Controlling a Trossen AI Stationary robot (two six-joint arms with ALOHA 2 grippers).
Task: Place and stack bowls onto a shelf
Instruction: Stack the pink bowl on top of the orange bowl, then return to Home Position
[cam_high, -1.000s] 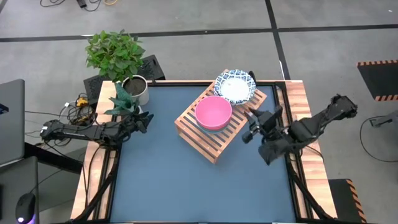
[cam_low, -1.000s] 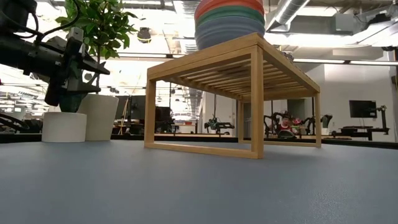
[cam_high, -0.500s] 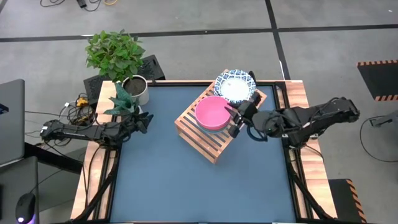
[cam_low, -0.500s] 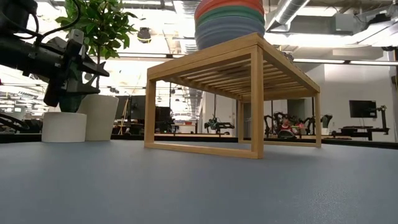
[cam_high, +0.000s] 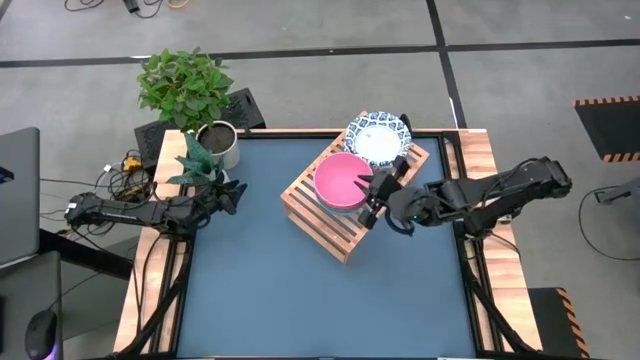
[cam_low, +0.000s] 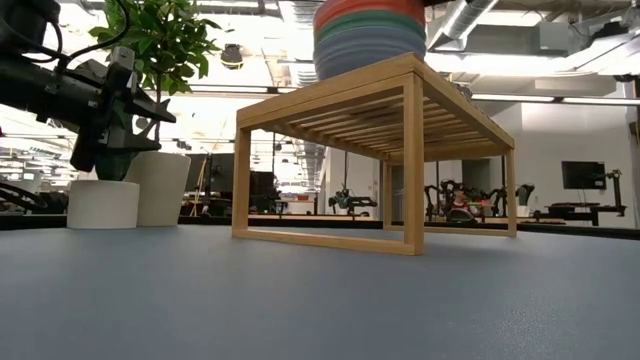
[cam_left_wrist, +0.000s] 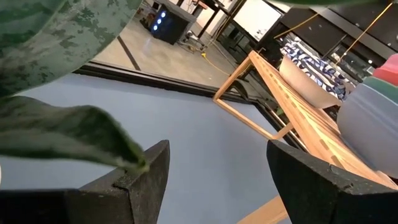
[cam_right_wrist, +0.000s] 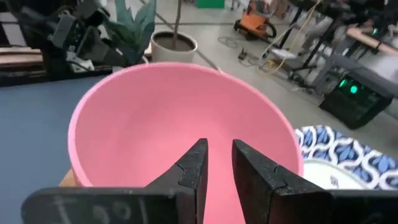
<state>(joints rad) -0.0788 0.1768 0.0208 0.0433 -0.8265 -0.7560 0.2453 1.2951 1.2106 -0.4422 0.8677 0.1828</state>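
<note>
A pink bowl (cam_high: 343, 180) tops a stack on the slatted wooden shelf (cam_high: 340, 225). The low view shows pink-red, green and blue bowls (cam_low: 368, 35) nested on the shelf (cam_low: 410, 110). One blue-and-white patterned bowl (cam_high: 378, 137) sits on the shelf's far end, also seen as the patterned bowl (cam_right_wrist: 329, 155). My right gripper (cam_high: 372, 198) is at the pink bowl's right rim, and its fingers (cam_right_wrist: 217, 152) are partly open, pointing over the pink bowl (cam_right_wrist: 168, 118). My left gripper (cam_high: 232, 194), seen open in the wrist view (cam_left_wrist: 211, 174), waits by the plant at the table's left edge. My right gripper reaches level from the table's right, and its partly open fingers (cam_right_wrist: 198, 158) are over the inside of the pink bowl near its right rim (cam_right_wrist: 286, 134). The gripper body hides the near rim, so I cannot tell whether the fingers touch the bowl.
A potted plant in a white pot (cam_high: 216, 143) stands at the table's far left corner, with leaves (cam_left_wrist: 68, 130) close in front of my left gripper. Bare blue tabletop (cam_high: 320, 300) stretches in front of the shelf toward the near edge.
My right gripper has moved from the table's right edge toward the left, over the shelf, up to the pink bowl's right rim. The left arm has kept still.
</note>
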